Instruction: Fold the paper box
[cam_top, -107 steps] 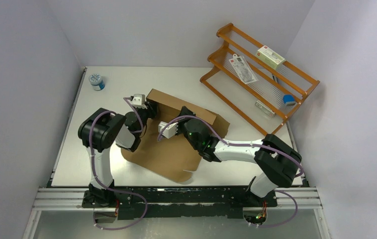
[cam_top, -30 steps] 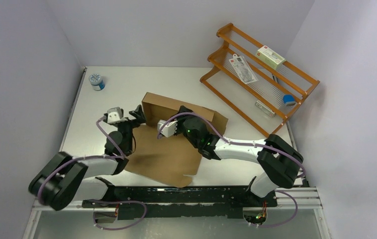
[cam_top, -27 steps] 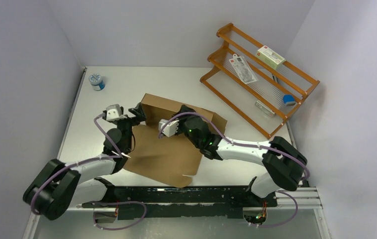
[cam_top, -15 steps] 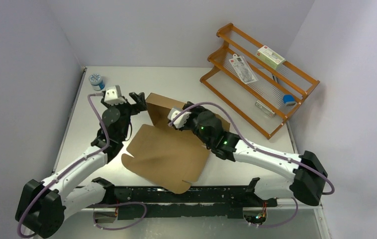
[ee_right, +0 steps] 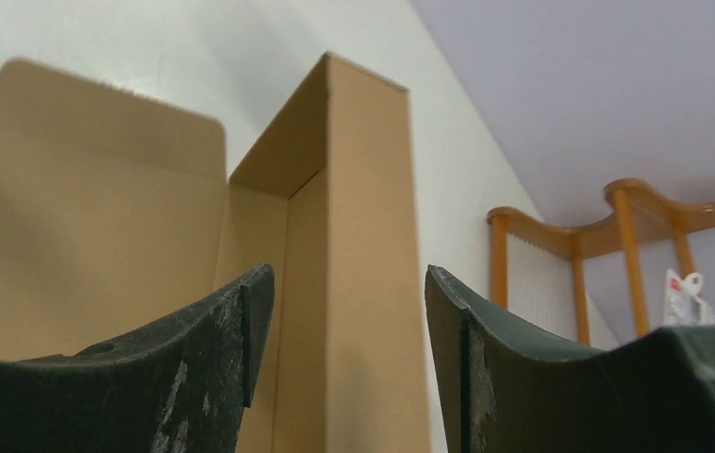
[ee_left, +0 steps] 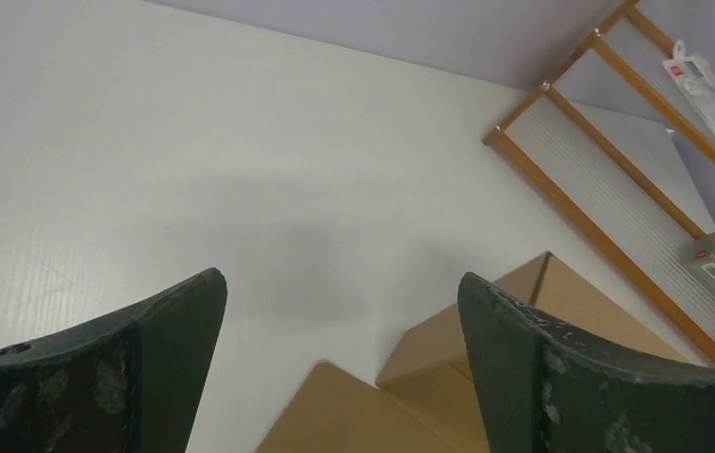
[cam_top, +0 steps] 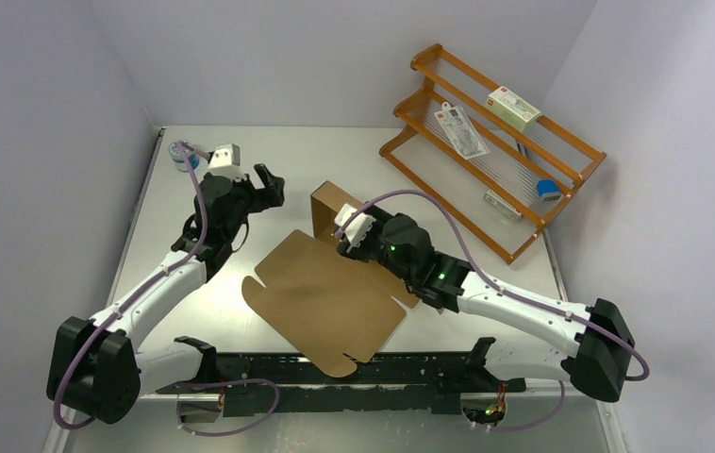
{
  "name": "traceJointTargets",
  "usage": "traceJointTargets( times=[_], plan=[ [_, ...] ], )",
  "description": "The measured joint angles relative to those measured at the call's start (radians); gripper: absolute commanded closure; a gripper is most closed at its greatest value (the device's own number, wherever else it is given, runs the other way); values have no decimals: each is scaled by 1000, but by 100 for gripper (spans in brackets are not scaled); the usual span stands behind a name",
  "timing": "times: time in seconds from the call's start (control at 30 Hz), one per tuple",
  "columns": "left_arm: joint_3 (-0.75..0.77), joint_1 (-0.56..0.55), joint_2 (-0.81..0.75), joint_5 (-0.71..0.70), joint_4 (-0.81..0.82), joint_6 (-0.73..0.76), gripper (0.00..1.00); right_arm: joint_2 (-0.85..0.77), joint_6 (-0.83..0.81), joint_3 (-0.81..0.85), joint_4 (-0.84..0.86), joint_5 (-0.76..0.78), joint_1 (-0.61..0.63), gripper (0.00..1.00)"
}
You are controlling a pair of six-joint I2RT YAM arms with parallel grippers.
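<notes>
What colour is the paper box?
Plain brown, unprinted; the paper box shows best in the top view.

Overhead, both wrists: shared paper box (cam_top: 325, 294)

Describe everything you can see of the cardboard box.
The cardboard box is plain brown, unmarked corrugated board. It is mostly a flat die-cut sheet with rounded tabs, lying on the white table near the arms. At its far end one panel stands upright. The right gripper faces that panel with jaws apart; whether it touches is unclear.
</notes>
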Motion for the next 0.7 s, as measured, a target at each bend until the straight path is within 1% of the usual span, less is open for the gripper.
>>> traceJointTargets(
  times=[0.13,0.27,0.4,0.47,0.6,0.7],
  plan=[
    [1,0,-14,27,-1,0,3,27,29,3,-75,-18,0,36],
    [43,0,18,87,-9,8,3,23,131,98,-211,35,1,36],
    [137,0,117,192,-3,11,3,-9,299,225,-371,101,1,35],
    [190,0,182,254,-6,12,3,-42,404,261,-455,137,1,35],
    [289,0,299,361,-22,20,3,-95,623,279,-630,219,1,34],
    [326,0,349,428,-29,21,4,-112,785,279,-758,275,1,34]
  ],
)
